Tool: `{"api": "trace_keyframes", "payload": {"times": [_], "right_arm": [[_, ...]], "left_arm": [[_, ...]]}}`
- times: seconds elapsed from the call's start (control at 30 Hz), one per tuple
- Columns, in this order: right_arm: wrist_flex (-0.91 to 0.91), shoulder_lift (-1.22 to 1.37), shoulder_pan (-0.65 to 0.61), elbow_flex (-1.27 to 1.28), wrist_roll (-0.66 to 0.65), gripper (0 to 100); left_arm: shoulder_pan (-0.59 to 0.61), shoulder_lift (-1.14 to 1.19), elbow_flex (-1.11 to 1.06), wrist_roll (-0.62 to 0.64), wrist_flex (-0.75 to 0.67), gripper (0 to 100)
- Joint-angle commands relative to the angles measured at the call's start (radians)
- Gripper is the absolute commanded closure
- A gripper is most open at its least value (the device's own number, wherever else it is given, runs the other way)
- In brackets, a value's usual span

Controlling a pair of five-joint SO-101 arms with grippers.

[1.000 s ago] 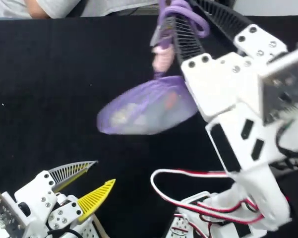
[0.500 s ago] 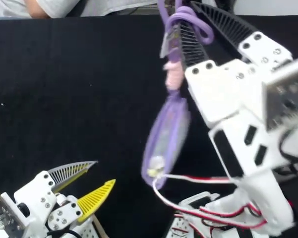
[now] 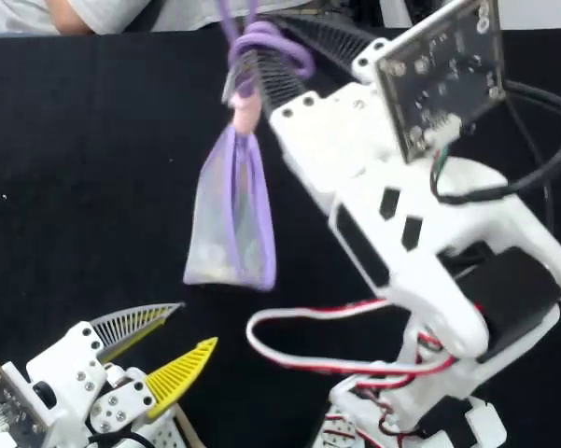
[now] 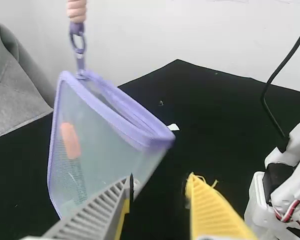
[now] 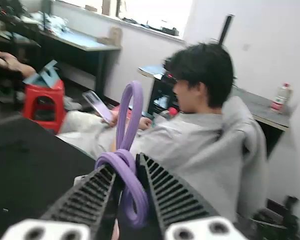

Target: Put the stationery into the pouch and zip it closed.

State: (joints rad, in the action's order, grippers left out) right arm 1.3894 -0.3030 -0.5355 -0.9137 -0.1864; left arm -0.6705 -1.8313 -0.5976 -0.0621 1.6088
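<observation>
Table edge: the black table (image 3: 93,168) ends at the back of the high view, right behind the right gripper (image 3: 261,37).
Room: black tabletop stretches from the pouch (image 3: 231,219) toward the left arm's side. On the other side, the right arm's white body is just beside the pouch.
Pouch: it hangs tilted in the air from its purple loop (image 3: 266,47) and pink charm (image 3: 246,114), its lower corner close to the left gripper (image 3: 196,324).
Contents: an orange piece (image 4: 70,140) shows through the mesh.
Zip: cannot tell if it is closed.
Right gripper: its black ribbed fingers (image 5: 90,192) are pinched nearly together on the loop and bear the pouch.
Left gripper: it sits low at the near side, its grey and yellow fingers (image 4: 209,210) spread apart and holding nothing. In the left wrist view the pouch hangs just past them.
Cable: a red-and-white cable (image 3: 289,327) loops below the pouch by the right arm's base.
</observation>
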Motion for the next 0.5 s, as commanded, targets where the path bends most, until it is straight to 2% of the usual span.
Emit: {"api": "trace_keyframes", "payload": {"times": [0.0,0.23,0.47], "right_arm": [[-0.037,-0.024,-0.094,-0.007,0.020,98.8],[-0.041,-0.024,-0.190,-0.007,0.020,98.8],[-0.041,-0.010,-0.206,-0.005,0.052,98.8]], "left_arm": [[-0.015,0.003,0.002,0.003,0.000,82],[-0.015,0.003,0.001,0.003,0.000,82],[-0.016,0.003,0.001,0.003,0.000,82]]}}
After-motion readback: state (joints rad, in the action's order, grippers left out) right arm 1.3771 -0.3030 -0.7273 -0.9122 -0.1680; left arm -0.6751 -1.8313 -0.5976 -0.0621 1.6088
